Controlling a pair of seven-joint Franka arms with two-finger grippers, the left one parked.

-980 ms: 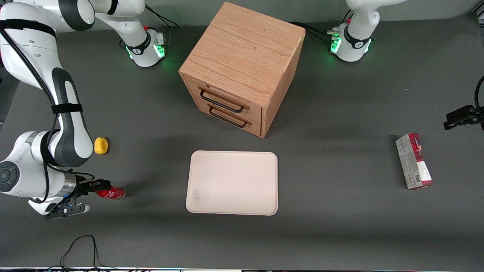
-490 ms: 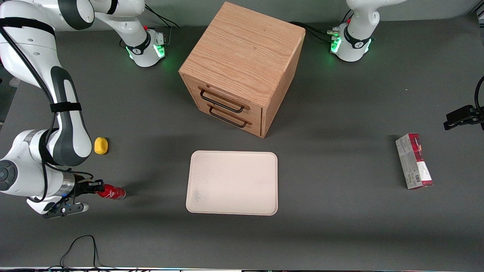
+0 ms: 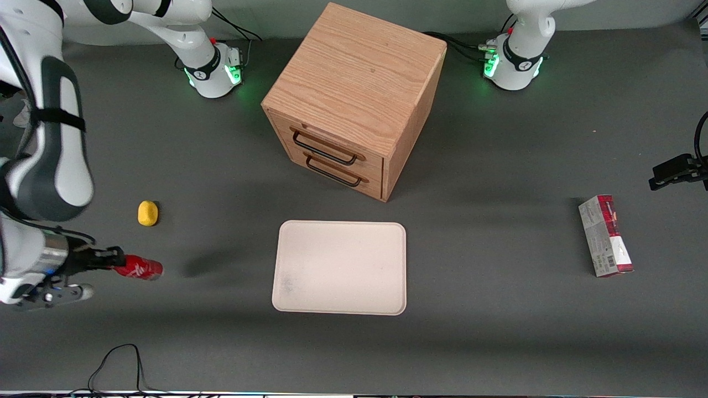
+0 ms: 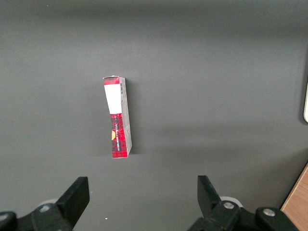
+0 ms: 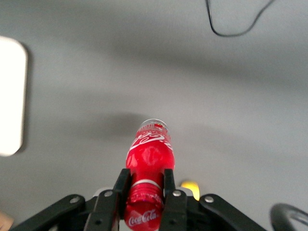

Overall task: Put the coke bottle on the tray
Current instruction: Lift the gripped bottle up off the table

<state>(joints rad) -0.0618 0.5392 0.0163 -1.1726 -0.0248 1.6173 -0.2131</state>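
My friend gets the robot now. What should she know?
Gripper: shut on the coke bottle at its neck, at the working arm's end of the table.
Bottle: off the table, its shadow lying apart on the mat, hanging upright with its base down.
Tray: nothing on it, in front of the wooden drawer cabinet.
Done: bottle grasped and lifted.
Left: carry it over the tray, set it down, let go.
A yellow object lies near the gripper; not part of the job.

A dark grey matte surface (image 3: 498,166) carries a light oak two-drawer cabinet (image 3: 354,99), softly shadowed under even light.
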